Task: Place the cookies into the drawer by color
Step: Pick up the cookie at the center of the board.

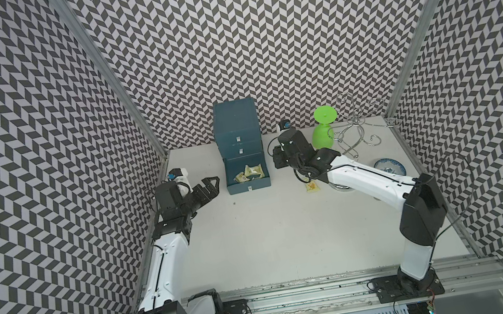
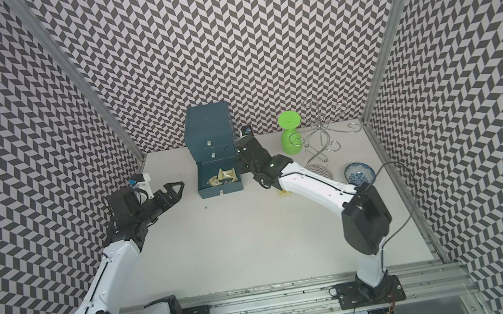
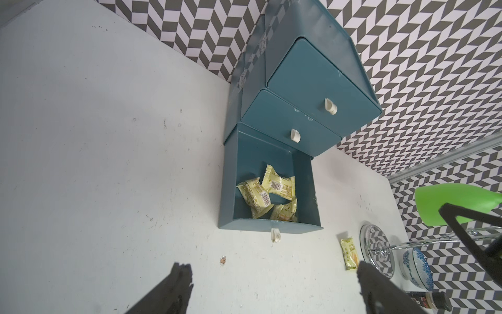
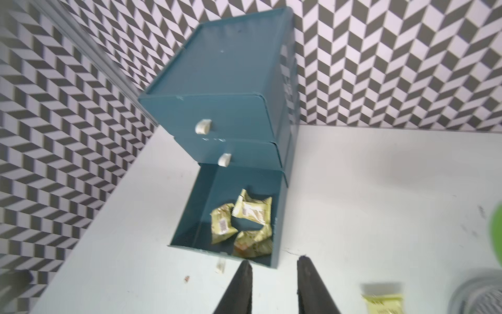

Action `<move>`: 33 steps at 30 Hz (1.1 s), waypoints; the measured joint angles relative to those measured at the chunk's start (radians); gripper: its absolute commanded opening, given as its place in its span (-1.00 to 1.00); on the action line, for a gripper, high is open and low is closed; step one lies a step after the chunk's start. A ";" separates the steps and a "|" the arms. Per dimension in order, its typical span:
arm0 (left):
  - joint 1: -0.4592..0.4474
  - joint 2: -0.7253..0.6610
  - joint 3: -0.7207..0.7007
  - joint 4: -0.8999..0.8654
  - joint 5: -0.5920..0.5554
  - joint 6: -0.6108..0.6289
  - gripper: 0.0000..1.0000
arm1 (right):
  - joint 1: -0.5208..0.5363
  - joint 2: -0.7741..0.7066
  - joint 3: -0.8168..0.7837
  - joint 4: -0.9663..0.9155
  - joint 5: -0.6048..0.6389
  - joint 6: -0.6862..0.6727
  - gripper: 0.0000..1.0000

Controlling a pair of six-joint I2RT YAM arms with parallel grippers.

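The teal chest (image 1: 235, 122) stands at 12 o'clock on the table (image 1: 274, 246). Its upper two drawers are shut. The bottom drawer (image 1: 249, 186) is pulled out and holds three pale yellow cookies (image 3: 267, 195). A fourth yellow cookie (image 1: 312, 186) lies on the table at 4 o'clock from that drawer. The left gripper (image 3: 271, 267), at the drawer's 9 o'clock, has its fingers wide apart and empty. The right gripper (image 4: 274, 262), at the drawer's 3 o'clock, has its fingers slightly apart with nothing between them. A blue-patterned bowl (image 1: 388, 167) sits at the table's 3 o'clock
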State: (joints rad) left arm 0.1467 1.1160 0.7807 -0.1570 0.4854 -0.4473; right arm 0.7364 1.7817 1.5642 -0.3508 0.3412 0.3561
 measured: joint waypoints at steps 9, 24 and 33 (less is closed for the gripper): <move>0.000 0.000 -0.004 0.006 0.010 -0.003 0.97 | -0.059 -0.061 -0.308 -0.035 -0.011 -0.068 -0.22; 0.000 0.001 -0.029 0.074 0.135 -0.012 0.99 | -0.156 0.032 -0.381 0.039 -0.119 -0.067 0.77; 0.000 0.001 -0.038 0.113 0.197 -0.018 0.99 | -0.196 0.120 -0.381 0.070 -0.164 -0.061 0.79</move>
State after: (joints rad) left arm 0.1463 1.1168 0.7425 -0.0441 0.6823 -0.4652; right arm 0.5404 1.9015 1.1828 -0.2806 0.1768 0.2947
